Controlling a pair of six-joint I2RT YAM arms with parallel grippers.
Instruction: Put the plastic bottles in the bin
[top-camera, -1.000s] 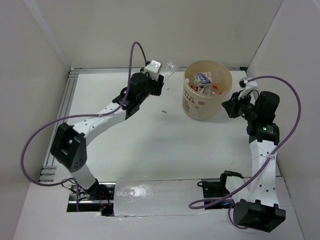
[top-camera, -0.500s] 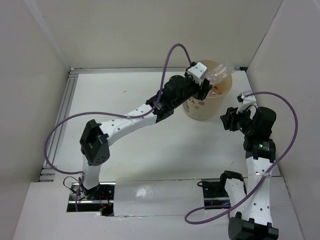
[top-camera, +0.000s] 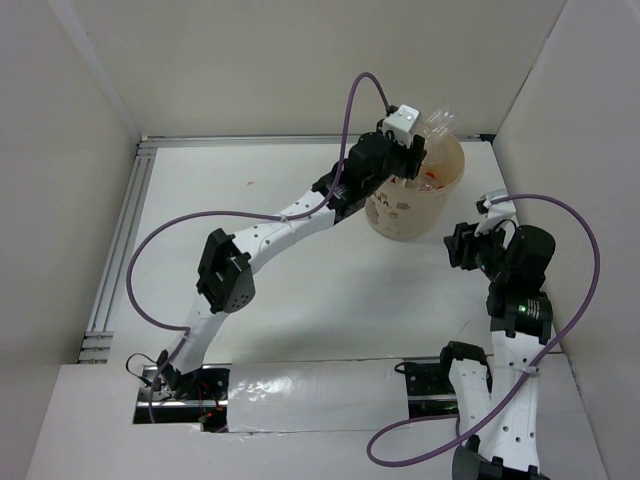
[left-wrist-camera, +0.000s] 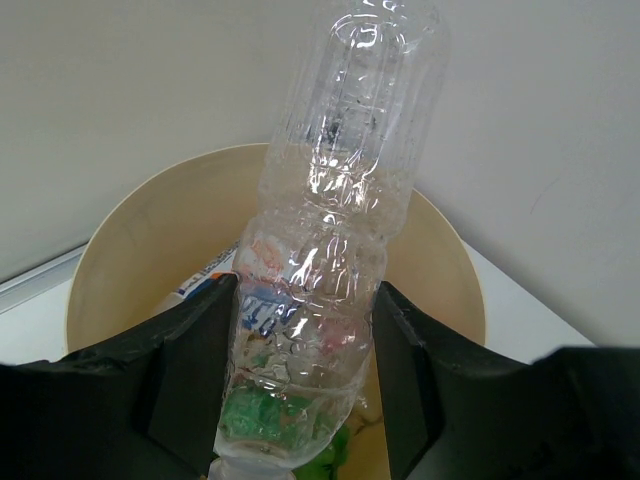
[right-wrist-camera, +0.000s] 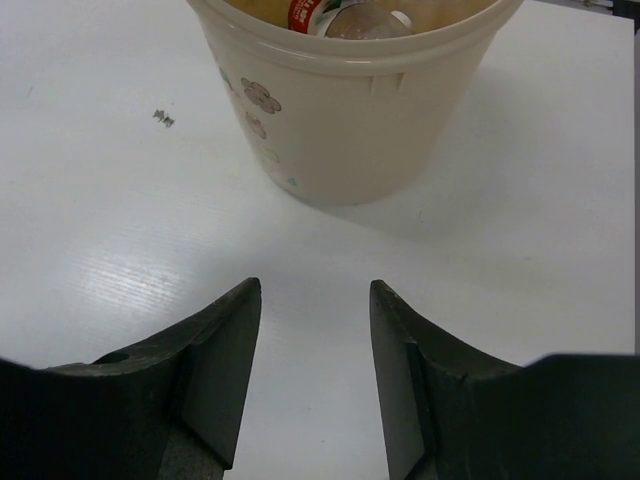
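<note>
Holding a clear bottle (left-wrist-camera: 335, 200) tight, my left gripper (left-wrist-camera: 303, 335) has one black finger on each side of it, pressed against the plastic. The bottle is crinkly, and I can see no label on it. It points up and away from the left wrist camera, a bit tilted. Right under it is the bin (left-wrist-camera: 105, 260), a big round beige tub standing upright with its mouth open. From the top camera I see the bottle over the far side of the bin's mouth, up in the air and not inside. Down in the bin lie other bottles (left-wrist-camera: 210, 285). I can pick out a white label with blue and red on it, something green (left-wrist-camera: 255, 415) and a red cap (right-wrist-camera: 305, 12). The bin has faint reddish flower shapes on its side and sits on the white table (right-wrist-camera: 110, 240), near the far right corner. My right gripper (right-wrist-camera: 312, 300) is high over the table near the bin, on its right side in the top view, and it points at the bin's wall. Its two black fingers are spread apart with only bare table between them. A small dark mark (right-wrist-camera: 163, 118) is on the table, left of the bin in the right wrist view.
</note>
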